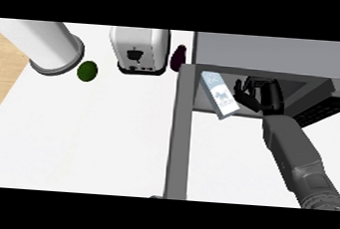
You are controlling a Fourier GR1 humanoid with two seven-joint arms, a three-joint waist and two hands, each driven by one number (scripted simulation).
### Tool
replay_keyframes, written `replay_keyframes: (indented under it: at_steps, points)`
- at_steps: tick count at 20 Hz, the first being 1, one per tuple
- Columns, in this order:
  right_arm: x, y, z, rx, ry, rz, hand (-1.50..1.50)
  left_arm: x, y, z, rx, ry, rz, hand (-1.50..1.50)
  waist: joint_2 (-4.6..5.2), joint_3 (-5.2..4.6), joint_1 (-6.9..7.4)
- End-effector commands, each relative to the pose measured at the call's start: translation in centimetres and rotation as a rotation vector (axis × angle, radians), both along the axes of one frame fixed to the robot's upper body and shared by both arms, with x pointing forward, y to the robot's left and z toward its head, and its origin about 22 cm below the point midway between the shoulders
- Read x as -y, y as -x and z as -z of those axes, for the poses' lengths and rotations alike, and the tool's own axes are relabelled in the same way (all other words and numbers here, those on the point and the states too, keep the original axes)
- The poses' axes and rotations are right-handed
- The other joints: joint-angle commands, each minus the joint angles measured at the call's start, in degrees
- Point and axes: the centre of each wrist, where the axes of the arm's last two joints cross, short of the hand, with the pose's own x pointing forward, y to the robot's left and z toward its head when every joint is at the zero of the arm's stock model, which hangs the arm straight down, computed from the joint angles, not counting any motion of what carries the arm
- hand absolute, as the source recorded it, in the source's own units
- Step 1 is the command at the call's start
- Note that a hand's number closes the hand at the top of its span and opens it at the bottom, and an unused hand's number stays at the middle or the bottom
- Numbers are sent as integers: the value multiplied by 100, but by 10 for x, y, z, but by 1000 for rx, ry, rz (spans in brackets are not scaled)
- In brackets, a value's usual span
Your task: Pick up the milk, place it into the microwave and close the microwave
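Observation:
The milk (pixel 219 93), a white carton with blue print, stands tilted inside the open microwave (pixel 280 54), near the left of its cavity. My right hand (pixel 262 98) reaches into the cavity just right of the carton. Its fingers are bent and partly curled, and its thumb points at the carton's side; I cannot tell whether it touches. The microwave door (pixel 179 137) hangs wide open, seen edge-on as a dark grey strip running toward me. My left hand does not show.
A toaster (pixel 139 52) stands at the back of the white counter (pixel 76 130), with a dark purple vegetable (pixel 178 57) to its right. A round green fruit (pixel 87 71) and a tall white cylinder (pixel 52 48) sit at the back left.

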Motion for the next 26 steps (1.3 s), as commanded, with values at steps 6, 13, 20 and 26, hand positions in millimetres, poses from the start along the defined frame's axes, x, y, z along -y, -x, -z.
replay_keyframes:
  at_steps: [6, 13, 20, 26]
  points:
    - [18, -28, -45, 26, 172, 90, 150, -8, -23, 3, 29, -5, 34, -150, 152, 2, 230]
    - [34, -39, -72, 29, 252, 240, 150, -4, -31, -2, 59, -4, 47, -150, 231, 9, 411]
    - [53, -34, -70, 31, 284, 303, 150, -4, -41, -4, 64, -26, 84, -150, 315, 19, 478]
    - [59, -43, -91, 53, 253, 344, 150, -4, -48, -5, 63, -22, 101, -150, 386, 24, 602]
